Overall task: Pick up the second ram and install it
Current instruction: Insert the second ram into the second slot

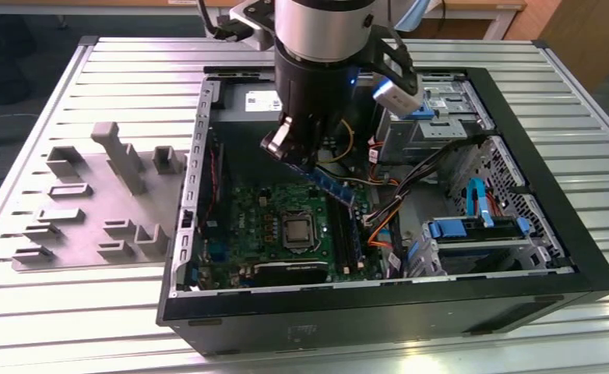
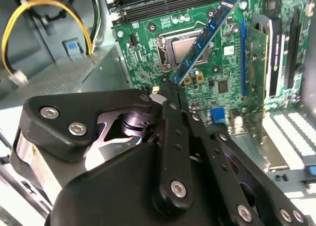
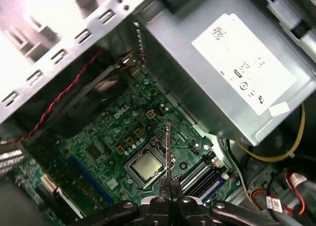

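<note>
Item: second ram [image 2: 203,37]. I log a slim blue-green stick with a row of dark chips along its face. Location: pinched by one end in my tool [image 2: 171,90], held tilted above the motherboard [image 2: 140,43] near the CPU socket [image 2: 170,51], inside the open computer case [image 1: 388,312].

the arm [image 1: 320,47] stands steeply over the motherboard [image 1: 244,209], wrist nearly vertical. the gripper [image 1: 296,158] hangs just above the motherboard, its slim fingers [image 2: 173,117] pinched together on one end of the second ram [image 2: 205,36].
</note>
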You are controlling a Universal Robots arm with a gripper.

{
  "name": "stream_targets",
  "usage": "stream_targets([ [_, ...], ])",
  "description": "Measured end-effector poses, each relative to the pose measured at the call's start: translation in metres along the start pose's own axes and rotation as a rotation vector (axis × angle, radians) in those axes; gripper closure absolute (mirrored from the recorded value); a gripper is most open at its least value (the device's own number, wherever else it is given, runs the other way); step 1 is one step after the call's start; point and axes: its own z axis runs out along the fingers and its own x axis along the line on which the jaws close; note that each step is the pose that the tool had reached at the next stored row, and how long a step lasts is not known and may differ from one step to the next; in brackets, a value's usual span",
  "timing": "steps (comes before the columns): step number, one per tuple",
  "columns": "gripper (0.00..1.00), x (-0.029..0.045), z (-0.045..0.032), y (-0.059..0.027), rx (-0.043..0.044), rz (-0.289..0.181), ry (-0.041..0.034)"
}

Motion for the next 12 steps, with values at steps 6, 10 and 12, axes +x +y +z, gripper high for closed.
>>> stream_targets([
  [6,0.88,0.0,0.0014,-0.0001,0.0031,0.109,-0.0065],
  [10,0.88,0.0,0.0023,-0.0001,0.0051,0.181,-0.0107],
  [12,0.88,0.0001,0.0028,-0.0002,0.0061,0.217,-0.0129],
])
